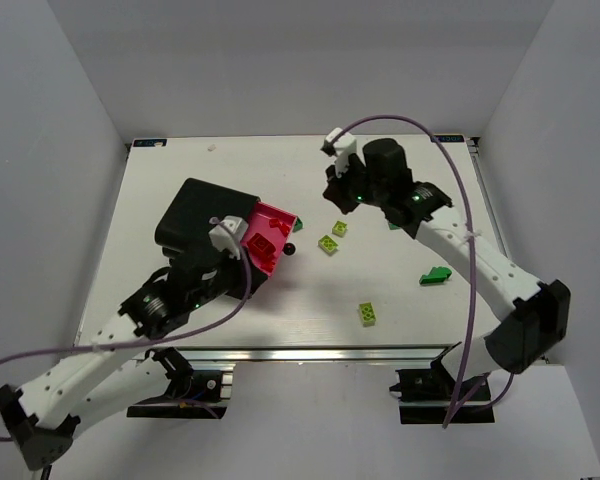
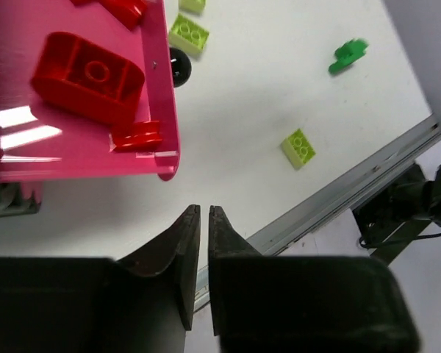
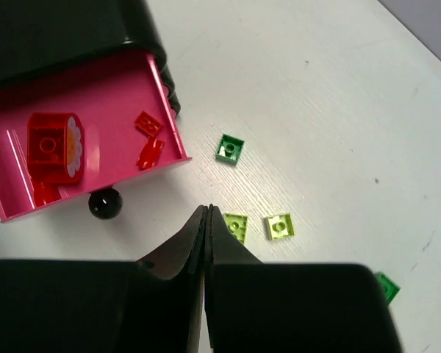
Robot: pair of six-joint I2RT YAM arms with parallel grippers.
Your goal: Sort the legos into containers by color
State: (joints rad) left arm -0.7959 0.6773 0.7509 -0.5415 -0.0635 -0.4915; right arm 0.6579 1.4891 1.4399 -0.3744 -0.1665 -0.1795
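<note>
The black cabinet [image 1: 193, 213] has one magenta drawer [image 1: 276, 225] pulled open, its black knob [image 1: 290, 249] to the right. Red legos [image 2: 88, 73] lie in the drawer, also in the right wrist view [image 3: 53, 147]. Lime legos lie on the table [image 1: 328, 244], [image 1: 339, 229], [image 1: 367, 313]. A dark green lego [image 1: 436, 275] lies at right and a small green one [image 3: 229, 148] by the drawer. My left gripper [image 2: 202, 208] is shut and empty, in front of the drawer [image 2: 81, 158]. My right gripper [image 3: 207, 209] is shut and empty above a lime lego [image 3: 236, 226].
The table's front metal rail [image 2: 338, 195] runs close below the left gripper. White walls enclose the table at the back and both sides. Another green lego [image 3: 386, 285] lies behind the right gripper. Purple cables loop off both arms.
</note>
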